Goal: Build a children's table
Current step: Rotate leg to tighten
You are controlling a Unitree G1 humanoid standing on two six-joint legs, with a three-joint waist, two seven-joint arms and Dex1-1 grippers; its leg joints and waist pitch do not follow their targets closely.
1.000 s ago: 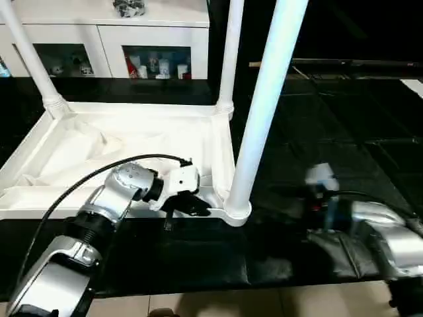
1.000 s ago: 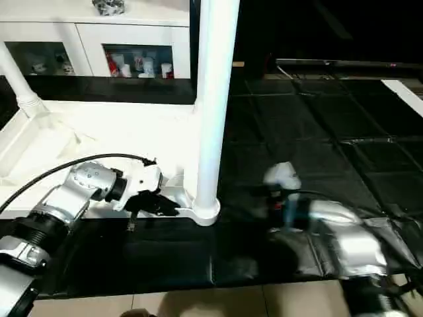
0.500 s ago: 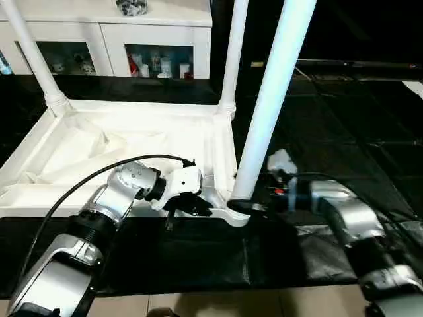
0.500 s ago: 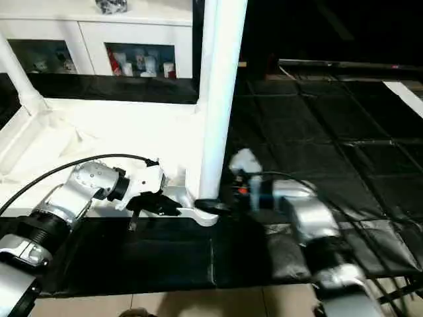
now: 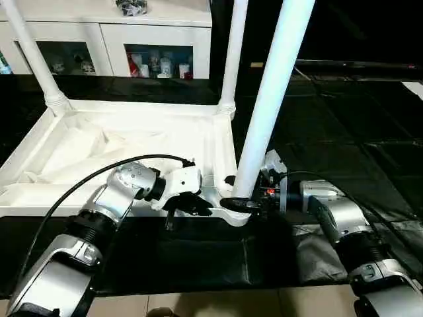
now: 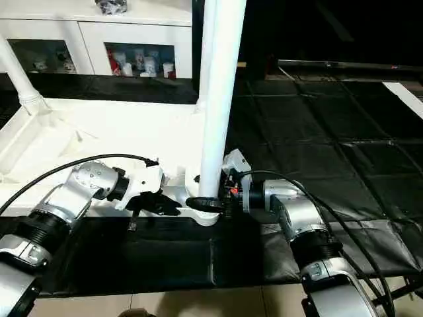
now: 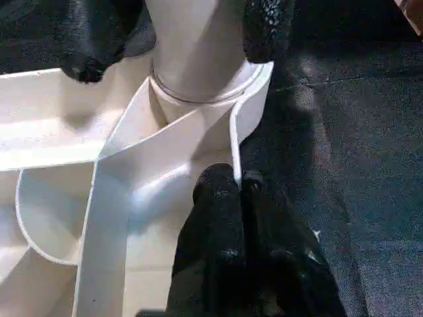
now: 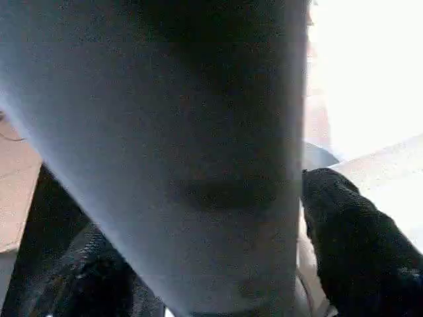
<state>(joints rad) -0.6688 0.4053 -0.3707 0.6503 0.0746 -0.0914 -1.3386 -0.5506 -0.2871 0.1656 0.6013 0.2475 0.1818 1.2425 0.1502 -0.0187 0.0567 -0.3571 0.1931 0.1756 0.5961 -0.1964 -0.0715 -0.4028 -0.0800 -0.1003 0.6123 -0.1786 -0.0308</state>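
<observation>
Black floor mat (image 5: 330, 132) under everything, white cabinet (image 5: 112, 39) at the back; children's table (image 5: 132, 142) lies upside down on the mat w/ three legs standing up. Left wrist view shows the left gripper (image 7: 236, 186) pinched shut on the thin corner rim just beside the near leg (image 5: 268, 112) socket, w/ the right gripper's black fingers (image 7: 268, 26) either side of that leg. Head views show both forearms reaching in low & level from opposite sides, right gripper (image 5: 232, 191) straddling the leg's base, jaws apart.
</observation>
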